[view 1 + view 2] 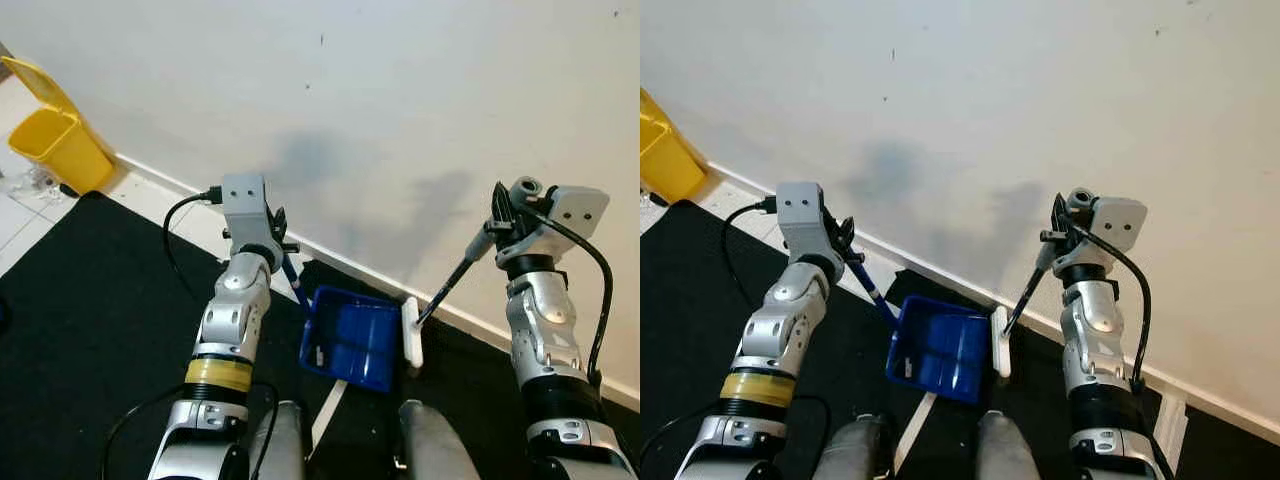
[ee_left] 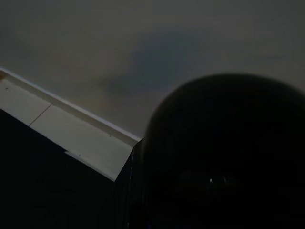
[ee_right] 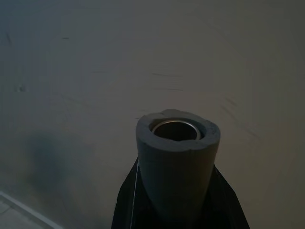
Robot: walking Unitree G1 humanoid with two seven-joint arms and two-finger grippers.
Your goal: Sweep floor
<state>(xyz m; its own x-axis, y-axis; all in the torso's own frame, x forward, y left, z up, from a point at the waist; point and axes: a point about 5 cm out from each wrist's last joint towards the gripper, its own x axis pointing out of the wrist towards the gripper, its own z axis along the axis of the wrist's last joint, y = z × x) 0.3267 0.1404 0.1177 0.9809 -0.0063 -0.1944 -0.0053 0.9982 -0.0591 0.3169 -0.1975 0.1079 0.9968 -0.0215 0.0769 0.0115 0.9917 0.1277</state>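
A pale wall [image 1: 400,100] takes up most of the scene, meeting the floor at a white baseboard [image 1: 170,180] that runs diagonally. Below it lies a black mat [image 1: 90,300], with a strip of light tile [image 1: 20,225] showing at the far left. A yellow bin [image 1: 55,135] with its lid raised stands against the wall at the far left, well apart from the robot.

The blue dustpan [image 1: 352,338] sits on the mat just in front of the baseboard, between the two arms, its open mouth facing the white brush head [image 1: 411,332] that is just beside its right edge. The dustpan's blue handle [image 1: 294,278] rises up to the left gripper [image 1: 277,230], whose fingers are closed around it. The brush's dark shaft [image 1: 452,280] slopes up from the head to the right gripper [image 1: 497,222], whose fingers clasp its grey grip [image 3: 177,152]; the right wrist view shows the hollow end of that grip against the wall.

A pale strip [image 1: 327,408] lies on the mat beside the dustpan's near edge, between the robot's legs. A black cable [image 1: 180,215] loops from the left wrist, and another [image 1: 603,290] hangs from the right wrist.
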